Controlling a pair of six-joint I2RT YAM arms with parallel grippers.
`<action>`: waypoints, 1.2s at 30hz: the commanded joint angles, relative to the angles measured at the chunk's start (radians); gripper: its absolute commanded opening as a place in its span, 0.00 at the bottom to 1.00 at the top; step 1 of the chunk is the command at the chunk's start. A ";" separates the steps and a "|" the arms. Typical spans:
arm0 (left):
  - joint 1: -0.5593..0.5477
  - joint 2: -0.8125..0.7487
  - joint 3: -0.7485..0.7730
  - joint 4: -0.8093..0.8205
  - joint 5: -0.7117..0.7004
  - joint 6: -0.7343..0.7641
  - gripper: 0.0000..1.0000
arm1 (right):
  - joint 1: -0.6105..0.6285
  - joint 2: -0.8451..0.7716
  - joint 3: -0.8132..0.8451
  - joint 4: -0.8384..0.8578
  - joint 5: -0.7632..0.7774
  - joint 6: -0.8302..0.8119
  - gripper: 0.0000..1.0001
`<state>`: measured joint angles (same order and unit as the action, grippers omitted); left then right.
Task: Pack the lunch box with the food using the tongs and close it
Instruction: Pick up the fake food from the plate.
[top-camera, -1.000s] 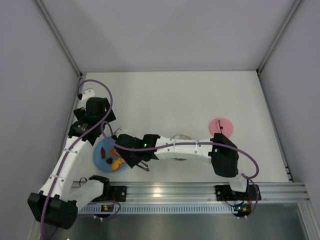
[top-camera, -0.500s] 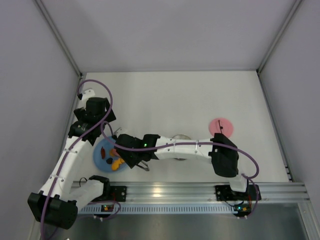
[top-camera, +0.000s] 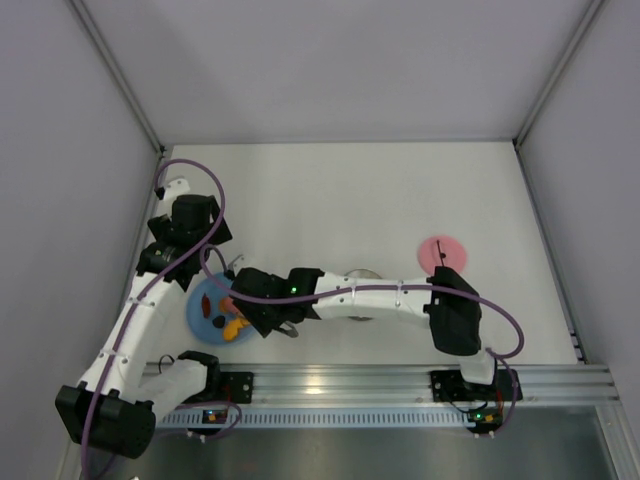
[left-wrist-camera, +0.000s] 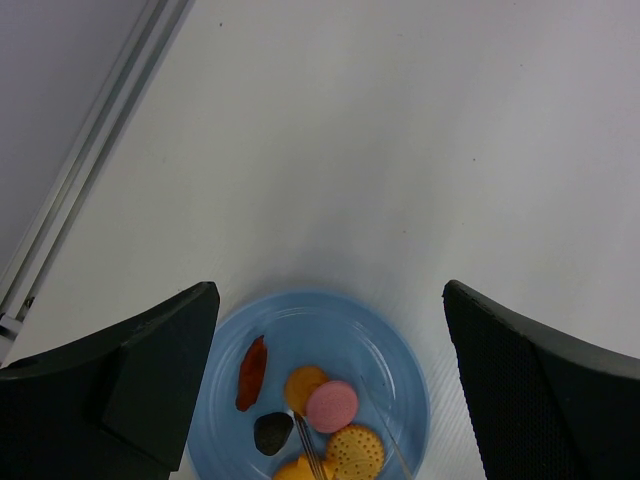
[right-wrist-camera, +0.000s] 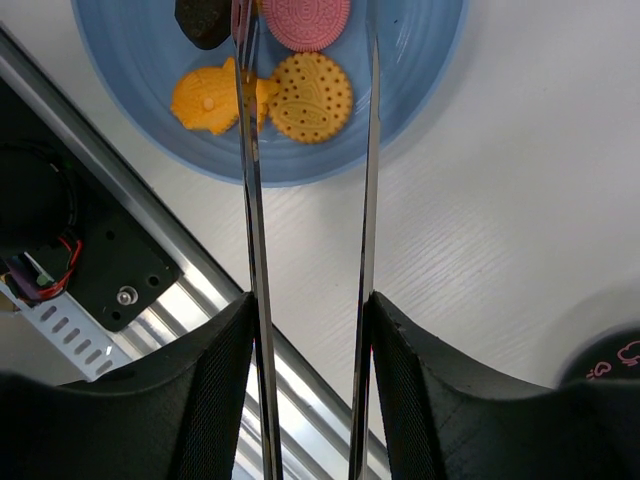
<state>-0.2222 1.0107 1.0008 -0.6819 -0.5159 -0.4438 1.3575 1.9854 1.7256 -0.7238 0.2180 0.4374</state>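
My right gripper (right-wrist-camera: 310, 300) is shut on the tongs (right-wrist-camera: 252, 200), one finger pressing each thin silver arm from outside. The two arms stay spread and reach over the blue plate (right-wrist-camera: 420, 70), their tips on either side of the pink piece (right-wrist-camera: 306, 20) and the round yellow biscuit (right-wrist-camera: 312, 97). An orange piece (right-wrist-camera: 210, 100) and a dark bit (right-wrist-camera: 205, 20) lie just left of the left arm. My left gripper (left-wrist-camera: 330, 290) hangs open above the plate's far edge (left-wrist-camera: 310, 310), holding nothing. Behind my right arm, the steel lunch box (top-camera: 362, 275) is partly hidden. Its pink lid (top-camera: 441, 252) lies flat to the right.
The aluminium rail (top-camera: 380, 382) runs along the near edge, close to the plate (top-camera: 200, 300). White walls and their frame posts (top-camera: 120, 80) close in the table on three sides. A red-brown piece (left-wrist-camera: 252, 372) lies on the plate's left part.
The tongs' arms have spread slightly in my right gripper, and the right wrist has shifted a little over the plate. The left arm has not moved.
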 joint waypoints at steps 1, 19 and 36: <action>0.009 -0.006 0.038 0.019 -0.004 -0.006 0.99 | 0.015 -0.053 -0.006 -0.003 0.000 -0.020 0.48; 0.012 -0.004 0.038 0.019 0.001 -0.003 0.99 | 0.017 -0.002 0.060 -0.019 -0.005 -0.026 0.35; 0.014 -0.007 0.038 0.019 -0.001 -0.006 0.99 | 0.014 -0.149 0.000 -0.048 0.089 -0.016 0.29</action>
<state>-0.2119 1.0107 1.0008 -0.6815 -0.5125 -0.4438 1.3594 1.9255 1.7275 -0.7567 0.2649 0.4286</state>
